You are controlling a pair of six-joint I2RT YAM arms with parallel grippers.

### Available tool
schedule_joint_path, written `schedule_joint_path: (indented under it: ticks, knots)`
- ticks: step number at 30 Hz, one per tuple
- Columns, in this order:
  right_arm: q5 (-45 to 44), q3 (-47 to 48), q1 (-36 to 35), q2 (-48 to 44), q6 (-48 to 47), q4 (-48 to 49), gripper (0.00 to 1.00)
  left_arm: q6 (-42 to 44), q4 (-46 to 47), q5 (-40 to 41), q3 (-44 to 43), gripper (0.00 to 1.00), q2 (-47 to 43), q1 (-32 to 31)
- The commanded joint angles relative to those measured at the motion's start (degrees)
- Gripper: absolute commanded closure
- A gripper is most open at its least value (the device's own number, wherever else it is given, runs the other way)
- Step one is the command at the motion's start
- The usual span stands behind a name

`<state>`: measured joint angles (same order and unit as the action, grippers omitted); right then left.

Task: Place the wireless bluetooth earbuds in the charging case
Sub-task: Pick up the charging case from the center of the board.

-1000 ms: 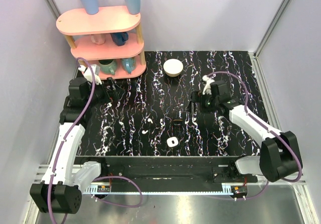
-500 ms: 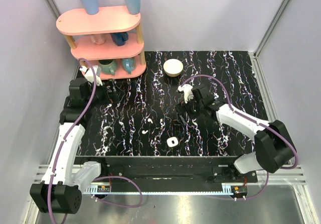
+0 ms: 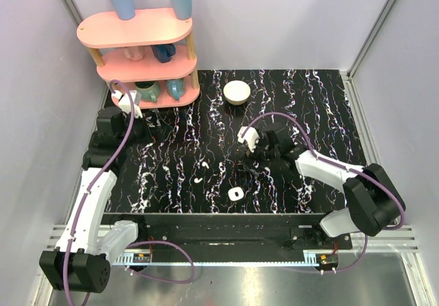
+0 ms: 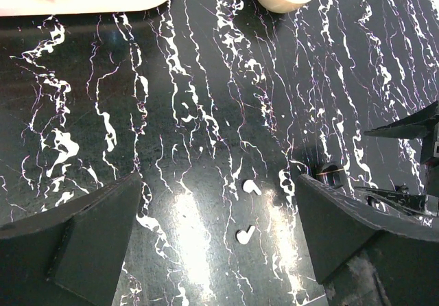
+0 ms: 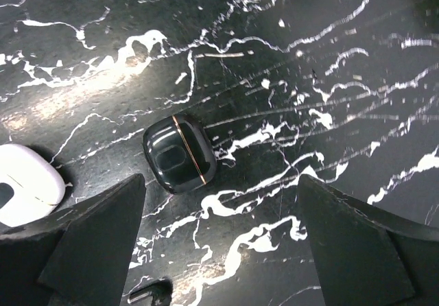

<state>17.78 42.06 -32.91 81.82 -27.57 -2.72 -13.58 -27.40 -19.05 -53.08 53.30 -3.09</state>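
While the right gripper holds jaws wide over a black block, the charging case lies just outside them. Left gripper wide too, earbuds well apart.

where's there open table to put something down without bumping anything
Widest bare stretch: the far right of the table, between the bowl and its right edge. Also the strip between the left arm and the earbuds. Crowded: near centre, where earbuds, charging case, black case and right end effector cluster.
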Motion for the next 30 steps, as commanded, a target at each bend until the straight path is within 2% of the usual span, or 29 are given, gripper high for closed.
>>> schedule_joint_path:
  ticks: [1, 6, 9, 12, 14, 17, 19, 22, 30]
  knots:
    - [7.17, 1.35, -0.05, 0.53, -9.76, 3.08, 0.00, 0.31, 1.21, 1.47, -0.53, 0.01, -1.62, -0.60]
    - [9.29, 4.42, -0.05, 3.25, -13.64, -3.42, 0.00, 0.49, 0.77, 2.70, -0.53, 0.01, -1.88, -0.86]
    - [12.61, 10.82, -0.14, 4.13, -11.11, -13.15, 0.00, 0.49, 0.68, 3.05, -0.45, 0.01, -1.97, -0.95]
    - [16.75, 7.80, -0.75, -0.05, -8.72, -8.74, 0.00, 0.49, 0.50, 3.49, -0.27, 0.01, -1.97, -0.95]
    - [15.02, 4.44, -0.67, -2.27, -9.77, -3.80, 0.00, 0.58, 0.33, 3.93, -0.44, 0.01, -1.97, -1.04]
    - [11.06, 6.44, -0.84, -1.14, -14.52, -9.39, 0.00, 0.58, 0.33, 3.93, -0.45, 0.01, -1.97, -1.04]
    - [12.79, 8.91, -0.76, 1.05, -15.49, -13.44, 0.00, 0.58, 0.33, 3.76, -0.36, 0.01, -1.88, -1.04]
    - [15.61, 9.53, -0.84, 1.85, -14.62, -13.98, 0.00, 0.66, 0.33, 4.11, -0.27, 0.01, -2.23, -1.04]
    - [12.45, 12.51, -0.93, 6.59, -16.72, -16.97, 0.00, 0.58, 0.33, 4.19, -0.18, 0.01, -2.32, -1.04]
